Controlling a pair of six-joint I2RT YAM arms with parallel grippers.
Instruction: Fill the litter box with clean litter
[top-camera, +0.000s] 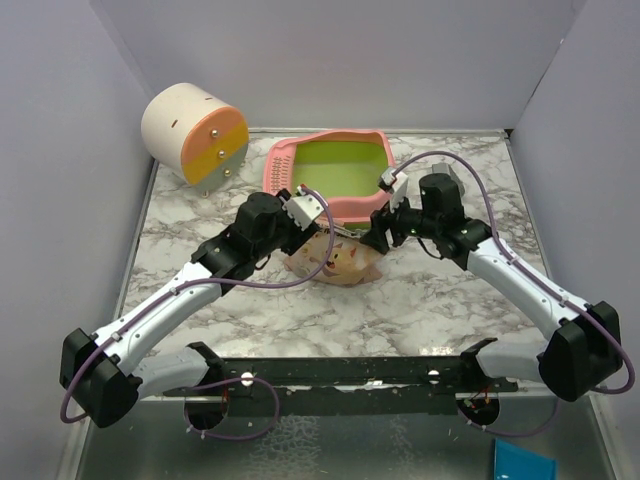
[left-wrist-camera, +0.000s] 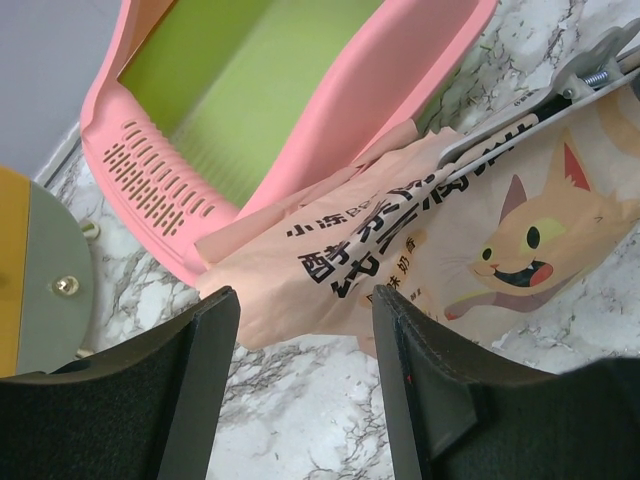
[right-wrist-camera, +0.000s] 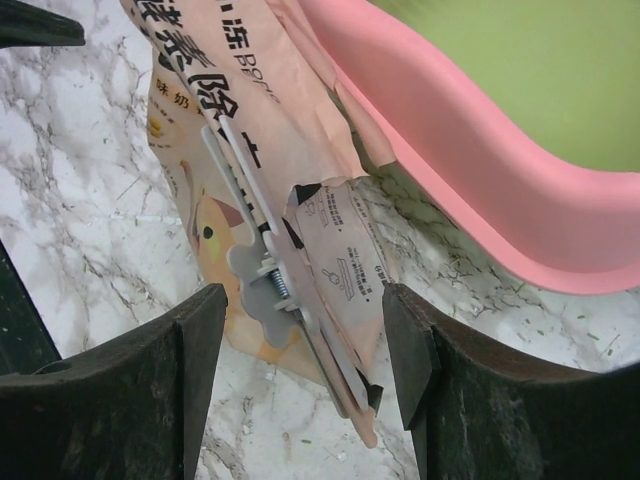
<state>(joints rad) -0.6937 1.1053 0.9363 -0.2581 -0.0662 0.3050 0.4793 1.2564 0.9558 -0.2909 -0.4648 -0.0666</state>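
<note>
Your left gripper (left-wrist-camera: 305, 300) and right gripper (right-wrist-camera: 305, 300): jaws apart over the creased pouch (top-camera: 340, 262). The rounded pink-and-green plastic litter box (top-camera: 283, 165) lies just beyond.

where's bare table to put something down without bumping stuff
Widest bare marble lies between the pouch and the black rail at the near edge. A smaller patch sits in front of the cylinder, outside the left arm. Crowded in the middle: pouch beside the litter box, right arm reaching in too.

The pouch (top-camera: 335, 262) lies on the table (top-camera: 430, 300) between the left gripper (left-wrist-camera: 302, 300) and right gripper (right-wrist-camera: 305, 295), with the litter box (top-camera: 275, 165) just beyond both.
</note>
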